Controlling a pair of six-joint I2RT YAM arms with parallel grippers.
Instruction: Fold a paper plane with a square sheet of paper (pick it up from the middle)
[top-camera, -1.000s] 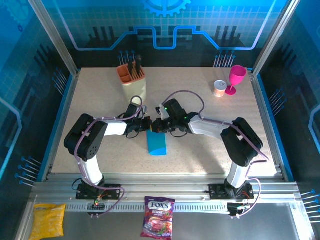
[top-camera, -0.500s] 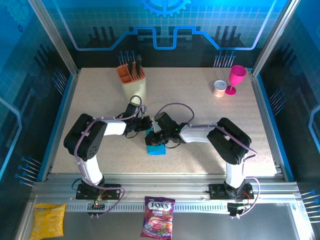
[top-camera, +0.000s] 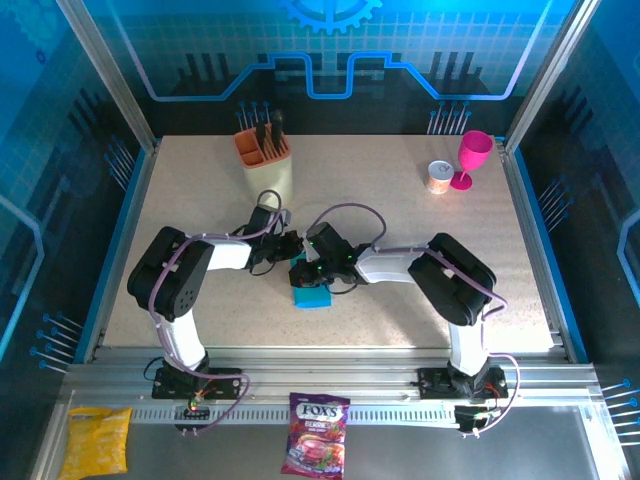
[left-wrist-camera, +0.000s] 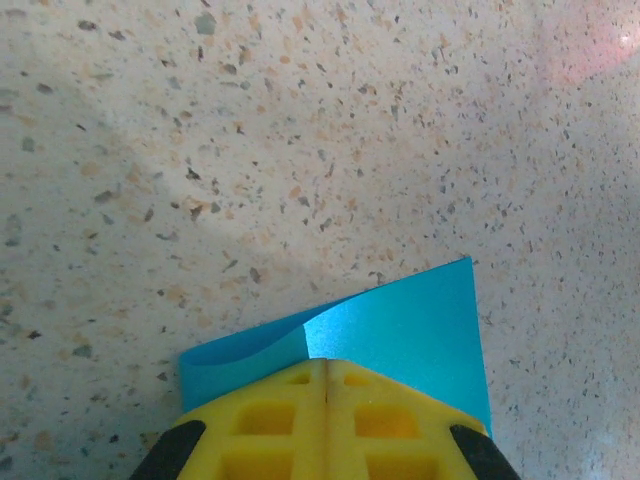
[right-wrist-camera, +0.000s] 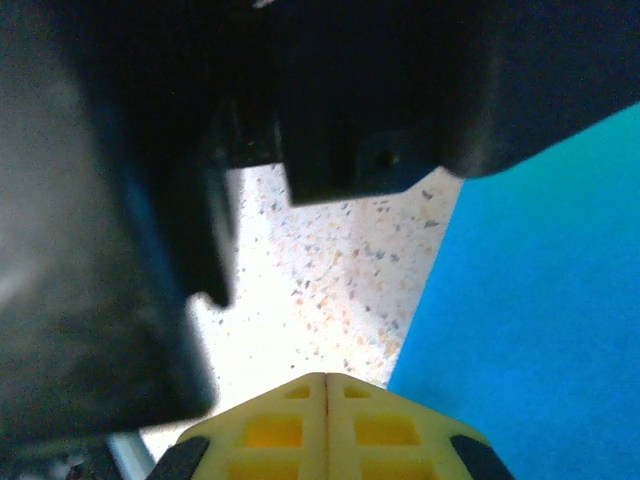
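Observation:
The cyan-blue square sheet of paper (top-camera: 312, 298) lies folded on the speckled table in the top view, its far part hidden under both grippers. In the left wrist view the paper (left-wrist-camera: 410, 320) has a curled layer rising on the left. My left gripper (left-wrist-camera: 327, 362) is shut, and its yellow fingertips rest on the paper's near part with nothing in the seam between them. It shows from above as the left gripper (top-camera: 296, 260). My right gripper (right-wrist-camera: 327, 378) is shut just left of the paper's edge (right-wrist-camera: 540, 320), beneath the left arm's dark body. From above, the right gripper (top-camera: 306, 272) sits at the paper's left edge.
A beige utensil holder (top-camera: 268, 168) with an orange insert stands at the back left. A pink goblet (top-camera: 474, 155) and a small can (top-camera: 438, 177) are at the back right. A candy bag (top-camera: 316, 445) and a yellow packet (top-camera: 95, 440) lie on the front ledge.
My right gripper has swung left and nearer, over the paper's left edge. Less of the blue paper shows from above. The left arm has barely moved.

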